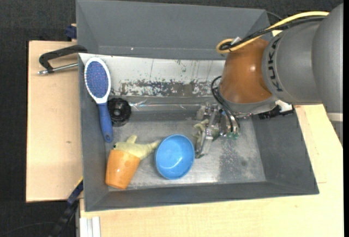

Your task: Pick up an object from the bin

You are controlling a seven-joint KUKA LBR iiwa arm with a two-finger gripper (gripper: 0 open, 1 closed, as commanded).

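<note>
My gripper (206, 135) hangs low over the middle of the bin floor, just right of a blue bowl (174, 156) that lies near the front wall. Its fingers (200, 143) point down toward the bowl's right rim and are at a pale greenish object that shows on both sides of them. Left of the bowl lies an orange cup with a pale yellow piece on top (123, 165).
A blue and white hairbrush (99, 89) leans along the left wall, and a small black round thing (118, 110) sits beside its handle. The arm with its orange cover comes in from the right, above the bin's right half.
</note>
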